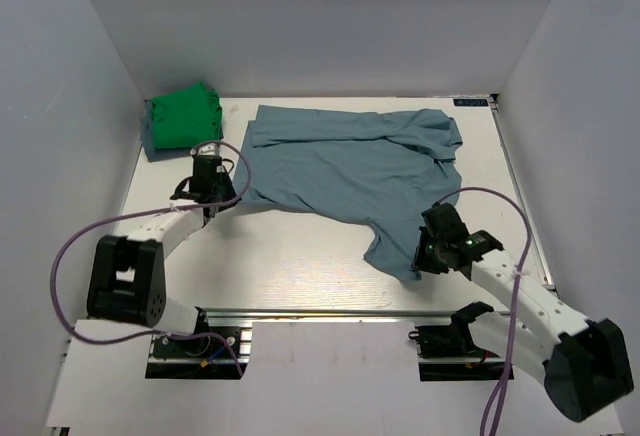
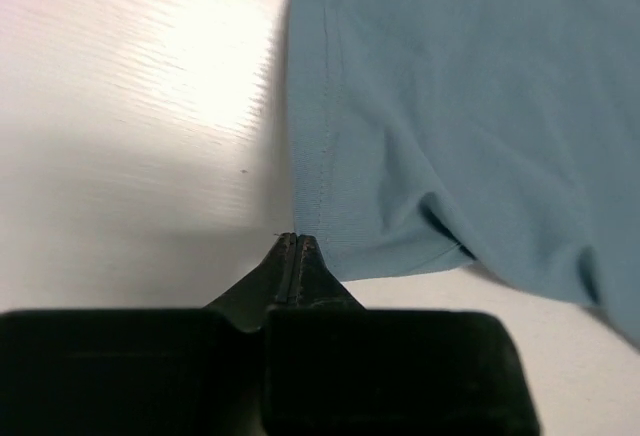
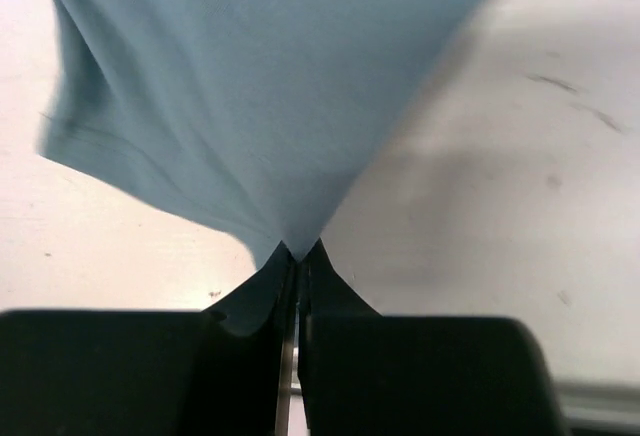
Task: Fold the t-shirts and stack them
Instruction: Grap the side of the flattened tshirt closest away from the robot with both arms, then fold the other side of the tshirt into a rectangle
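The blue-grey t-shirt (image 1: 350, 161) lies spread and wrinkled across the middle of the table. The green t-shirt (image 1: 183, 118) sits as a folded bundle at the back left corner. My left gripper (image 1: 207, 212) is shut, its tips (image 2: 296, 240) just above the table at the blue-grey shirt's left hem edge (image 2: 320, 156). The shirt's corner is caught between its jaws. My right gripper (image 1: 418, 260) is shut on the blue-grey shirt's near hem; in the right wrist view the cloth (image 3: 260, 86) tapers into the closed jaws (image 3: 299, 252) and is pulled taut.
White walls enclose the table on the left, back and right. A metal rail (image 1: 520, 191) runs along the table's right edge. Purple cables loop over both arms. Bare table (image 1: 290, 256) lies between the arms at the front.
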Controlling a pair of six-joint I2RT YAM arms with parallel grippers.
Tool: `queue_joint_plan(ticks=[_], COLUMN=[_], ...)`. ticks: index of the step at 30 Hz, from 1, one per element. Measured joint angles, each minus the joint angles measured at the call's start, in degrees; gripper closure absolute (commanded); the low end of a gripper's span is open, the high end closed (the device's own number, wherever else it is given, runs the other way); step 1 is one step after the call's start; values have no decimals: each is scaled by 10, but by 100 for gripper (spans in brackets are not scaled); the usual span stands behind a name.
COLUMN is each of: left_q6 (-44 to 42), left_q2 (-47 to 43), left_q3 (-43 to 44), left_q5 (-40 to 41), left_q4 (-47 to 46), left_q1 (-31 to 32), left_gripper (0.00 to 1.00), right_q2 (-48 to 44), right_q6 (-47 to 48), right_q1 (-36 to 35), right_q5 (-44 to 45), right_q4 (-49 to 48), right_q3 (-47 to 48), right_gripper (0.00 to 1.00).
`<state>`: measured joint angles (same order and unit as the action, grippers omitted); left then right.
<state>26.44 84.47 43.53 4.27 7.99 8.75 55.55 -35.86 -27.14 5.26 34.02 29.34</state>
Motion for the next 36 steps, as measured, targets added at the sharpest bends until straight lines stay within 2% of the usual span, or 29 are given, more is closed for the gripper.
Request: queue_joint_plan(ticks=[4,7,13,19,27,36], left_q6=[7,8,3,0,3,17], left_q2=[-66,-82,-73,-43,35,134], left_q3=[0,-10,-28,-19,88,229], left_q5=[24,21,8,-12,-23,-23], left_q4=[24,22,41,41,54,76], left_q1=[0,0,0,0,0,-1], left_gripper=[100,100,100,100,100,100], right_q2=[-56,-66,-58,-16,86,172], right_q6=[-27,-31,-17,-5,25,71], right_q1=[0,1,1,1,25,93], right_q5=[24,17,-22,13,82,139], right_q4=[66,85,89,84,14,-32], right_q3=[32,33,31,89,219,321], right_gripper=[100,100,100,100,100,100])
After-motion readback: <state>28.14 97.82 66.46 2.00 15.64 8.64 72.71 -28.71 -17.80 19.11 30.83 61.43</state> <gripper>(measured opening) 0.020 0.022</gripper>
